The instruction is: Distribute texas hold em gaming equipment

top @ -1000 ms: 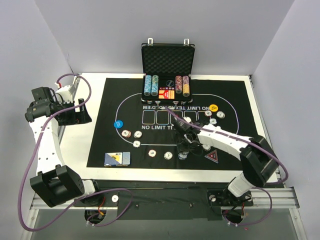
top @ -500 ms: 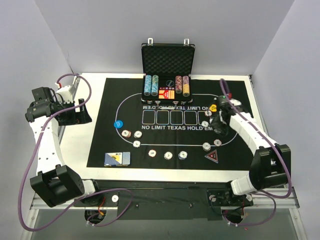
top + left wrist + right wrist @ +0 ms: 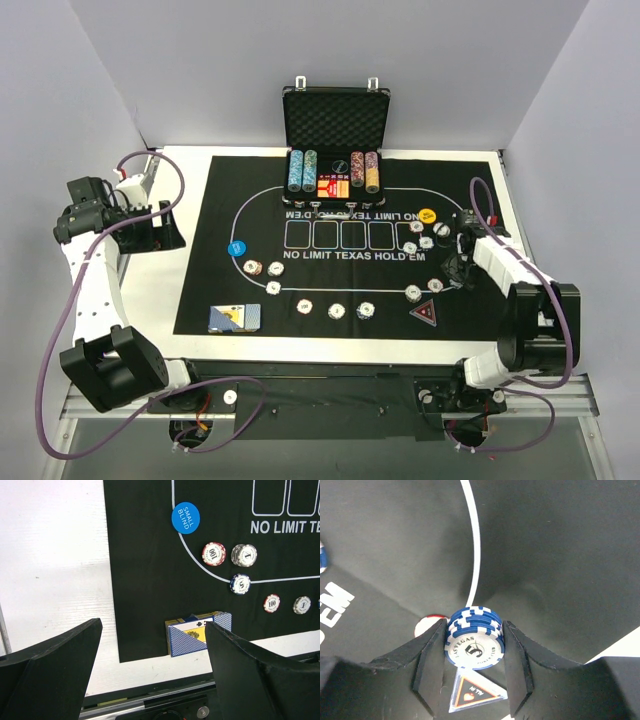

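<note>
White tabletop (image 3: 55,555) carries a black mat (image 3: 200,290) printed with a white oval line (image 3: 472,540). Over the mat's right end, the right tool (image 3: 474,630) is closed narrowly on a short stack of blue-striped chips (image 3: 472,650), one finger against each side of it. Whether the stack rests on the mat or hangs above it cannot be told. In the wrist view the white line runs straight away from the stack, the triangular marker (image 3: 472,692) shows just beneath it on the wrist side, and a red-edged chip (image 3: 427,624) peeks out to its left. From above, the marker (image 3: 423,312) and two single chips (image 3: 413,292) lie near this tool on its inner side. A cluster of chips (image 3: 426,241) and the yellow disc (image 3: 427,215) sit further up the mat. The left tool (image 3: 152,630) stands wide with nothing between its fingers, off the mat's left edge and well apart from the stack. The deck (image 3: 197,632) and blue disc (image 3: 185,517) are on its side. Setting the stack down looks like the right arm's job, since open mat is close around it.
</note>
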Tool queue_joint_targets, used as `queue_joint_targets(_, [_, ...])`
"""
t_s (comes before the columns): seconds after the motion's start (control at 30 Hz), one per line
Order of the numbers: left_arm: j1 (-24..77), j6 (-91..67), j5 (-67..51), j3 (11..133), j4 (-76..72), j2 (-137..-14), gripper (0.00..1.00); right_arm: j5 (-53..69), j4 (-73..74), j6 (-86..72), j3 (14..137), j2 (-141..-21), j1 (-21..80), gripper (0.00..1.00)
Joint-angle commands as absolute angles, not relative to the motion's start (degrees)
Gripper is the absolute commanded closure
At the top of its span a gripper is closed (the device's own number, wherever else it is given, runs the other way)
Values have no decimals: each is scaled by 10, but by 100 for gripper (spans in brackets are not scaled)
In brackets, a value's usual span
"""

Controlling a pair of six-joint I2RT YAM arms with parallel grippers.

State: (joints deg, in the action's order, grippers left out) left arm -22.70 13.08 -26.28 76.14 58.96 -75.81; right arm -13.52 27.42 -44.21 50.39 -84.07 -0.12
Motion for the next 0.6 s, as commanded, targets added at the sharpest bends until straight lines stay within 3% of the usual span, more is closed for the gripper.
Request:
queue_joint_targets(0.0, [-232,152,-278,756,570,-758,4,-137,267,-463,489,-871,-26,67])
queue_joint_targets(0.43, [-231,187,-292,762,592,-766,4,-86,244,-467,465,-899,-36,45])
queue_joint_targets(0.57, [-231,205,-307,759,601,-764,4,-102,265,-466,468,-825,-24,40])
